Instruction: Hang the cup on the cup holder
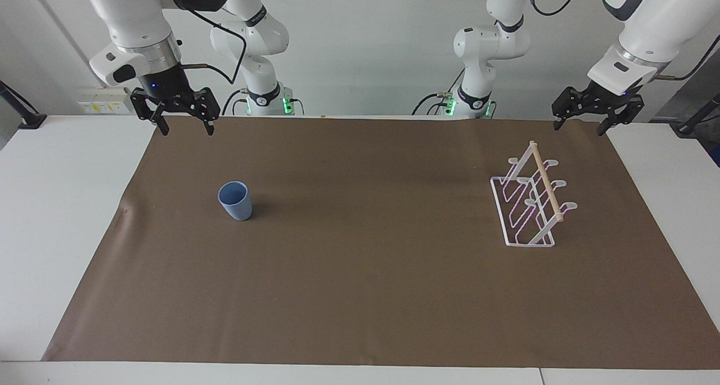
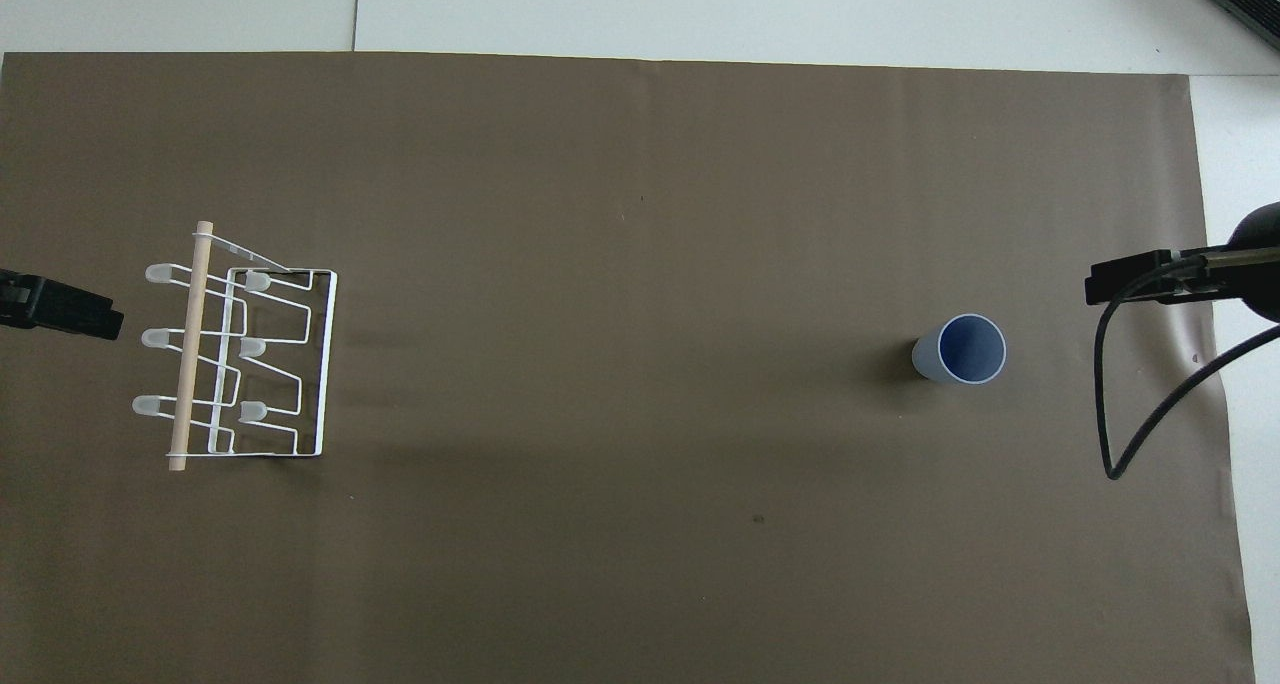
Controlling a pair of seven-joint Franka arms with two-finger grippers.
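The cup is seen upright on the brown mat, toward the right arm's end of the worktop.

From the cup, the cup holder is found at 9 o'clock in the overhead view, well apart. The right gripper and left gripper are raised, fingers spread wide, nothing held.

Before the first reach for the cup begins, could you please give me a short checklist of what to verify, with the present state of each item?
1. Cup stands upright, mouth up, on the brown mat: ok.
2. Right hand open and empty, raised over the mat's edge toward the right arm's end: ok.
3. Left hand open and empty, waiting above the mat's edge near the cup holder: ok.
4. Cup holder upright, its prongs bare: ok.
5. Mat between cup and cup holder free of obstacles: ok.
6. Cup holder fixed against sliding: cannot tell.
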